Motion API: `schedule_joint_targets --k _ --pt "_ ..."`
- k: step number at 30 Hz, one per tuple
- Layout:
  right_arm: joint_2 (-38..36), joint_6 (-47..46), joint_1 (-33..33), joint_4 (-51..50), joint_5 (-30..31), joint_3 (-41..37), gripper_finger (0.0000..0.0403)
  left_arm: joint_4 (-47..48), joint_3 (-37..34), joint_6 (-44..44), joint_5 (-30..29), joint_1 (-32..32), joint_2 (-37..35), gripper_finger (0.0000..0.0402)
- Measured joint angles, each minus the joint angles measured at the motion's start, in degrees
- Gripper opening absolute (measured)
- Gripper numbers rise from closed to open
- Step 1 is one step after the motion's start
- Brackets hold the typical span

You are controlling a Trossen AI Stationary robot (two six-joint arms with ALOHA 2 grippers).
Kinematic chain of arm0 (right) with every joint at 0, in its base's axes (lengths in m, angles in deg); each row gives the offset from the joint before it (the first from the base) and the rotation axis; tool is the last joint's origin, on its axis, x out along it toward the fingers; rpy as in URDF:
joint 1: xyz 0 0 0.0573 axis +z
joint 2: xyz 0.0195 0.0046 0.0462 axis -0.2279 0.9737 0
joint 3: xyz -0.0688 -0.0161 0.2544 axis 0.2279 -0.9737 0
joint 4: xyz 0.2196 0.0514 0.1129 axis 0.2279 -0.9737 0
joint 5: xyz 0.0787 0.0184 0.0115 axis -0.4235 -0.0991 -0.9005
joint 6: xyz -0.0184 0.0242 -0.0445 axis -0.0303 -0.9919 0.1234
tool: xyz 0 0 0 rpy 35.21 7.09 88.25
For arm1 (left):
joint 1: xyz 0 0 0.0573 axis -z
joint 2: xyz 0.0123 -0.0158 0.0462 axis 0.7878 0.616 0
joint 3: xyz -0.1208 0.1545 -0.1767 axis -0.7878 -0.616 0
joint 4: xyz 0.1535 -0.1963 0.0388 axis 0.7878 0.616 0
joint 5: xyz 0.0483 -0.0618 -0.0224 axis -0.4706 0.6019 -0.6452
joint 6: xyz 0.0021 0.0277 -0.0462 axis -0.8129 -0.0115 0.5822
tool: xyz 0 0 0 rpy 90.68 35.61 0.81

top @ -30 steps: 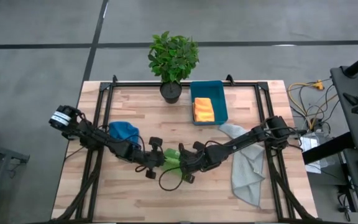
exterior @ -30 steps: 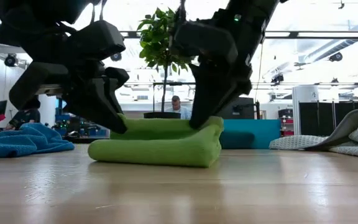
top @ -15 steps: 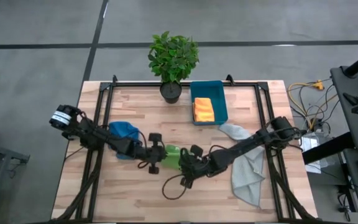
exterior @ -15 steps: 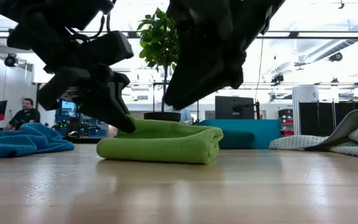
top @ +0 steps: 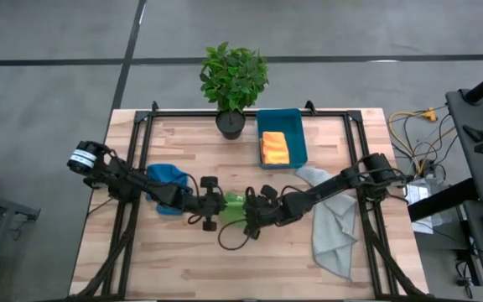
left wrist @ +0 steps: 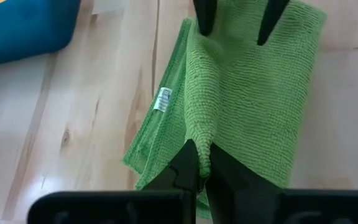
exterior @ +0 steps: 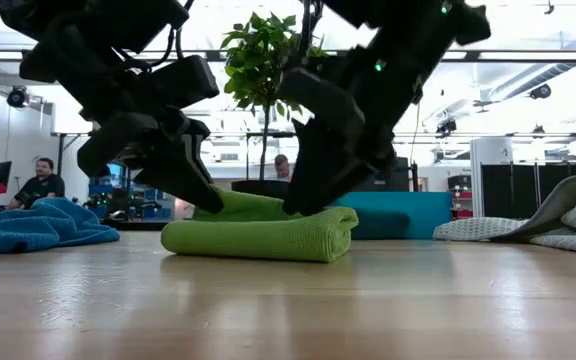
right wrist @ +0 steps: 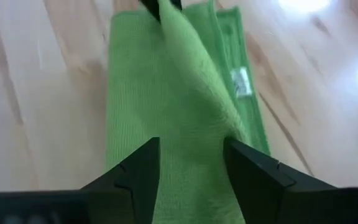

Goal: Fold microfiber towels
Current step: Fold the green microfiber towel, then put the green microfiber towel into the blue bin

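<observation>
The lime green towel [exterior: 258, 236] lies folded at the table's middle, with a raised ridge [right wrist: 191, 68] along its top. My left gripper [left wrist: 202, 149] is shut on that ridge at the towel's left end. My right gripper [right wrist: 194, 155] is open at the towel's other end, one finger on either side of the ridge. The blue towel [top: 166, 178] lies crumpled at the left. The pale grey towel [top: 334, 226] lies spread at the right. The orange towel [top: 274, 148] sits folded in the teal bin [top: 282, 117]. My left gripper pinches the raised ridge of the green towel's top layer [left wrist: 199, 127] between its two fingers, slanting down from the table's left side. The ridge stands up a little at the fingers, and the folded towel below lies flat on the table. I cannot tell whether my right gripper's fingertips [exterior: 300, 200] touch the towel's top.
A potted plant [top: 233, 80] stands at the far edge beside the teal bin. Black frame rails [top: 141, 159] run along both sides of the table. Bare wood lies open toward the near edge. People sit in the room beyond the table.
My right gripper has opened and let go of the green towel's right end, risen, then come back down over the towel nearer my left gripper. The right end has dropped flat. My left gripper, still shut on the towel, has drawn it slightly toward the table's right and far edges.
</observation>
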Motion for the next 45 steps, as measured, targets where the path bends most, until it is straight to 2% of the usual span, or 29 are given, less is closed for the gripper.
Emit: schedule_joint_targets --k 5,9,12,16,22,29,32,36,38,45 --pt "0.00 -0.07 -1.98 1.61 -6.33 -1.52 0.0186 -0.13 0.02 -0.40 -0.42 -0.88 0.00 0.0000" --pt "0.00 0.63 -2.54 1.58 -6.49 -2.36 0.0190 -0.17 0.02 -1.45 -0.56 -1.95 0.00 0.0000" --pt "0.00 0.37 -2.90 1.68 -6.57 -3.10 0.0190 -0.21 0.02 -1.44 -3.33 -2.77 0.00 0.0012" --pt "0.00 0.16 -3.21 1.74 -6.48 -3.95 0.0191 -0.22 0.07 -1.42 -8.21 -4.27 0.00 0.0050" --pt "0.00 -0.72 -3.56 1.79 -6.45 -4.41 0.0191 -0.16 0.74 -1.46 -12.57 -6.37 -0.23 0.0122" --pt "-1.74 -1.36 -3.56 1.43 -0.92 -4.48 0.0191 0.57 1.07 -1.53 -13.65 -6.96 -2.42 0.0188" --pt "-4.33 -1.40 -3.58 1.59 0.41 -4.52 0.0191 0.27 1.07 -3.80 -9.58 -6.96 -3.64 0.0197" --pt "-7.68 -1.38 -3.41 1.88 0.46 -4.54 0.0191 -2.21 1.05 -12.95 6.40 -7.23 -3.90 0.0198" --pt "-9.25 -1.62 -3.14 1.95 0.48 -4.55 0.0191 -3.51 1.10 -16.86 11.63 -7.71 -2.44 0.0193" --pt "-14.50 -5.56 -0.92 1.84 0.46 -4.59 0.0190 -2.70 2.44 -17.98 12.94 -13.41 5.22 0.0183"
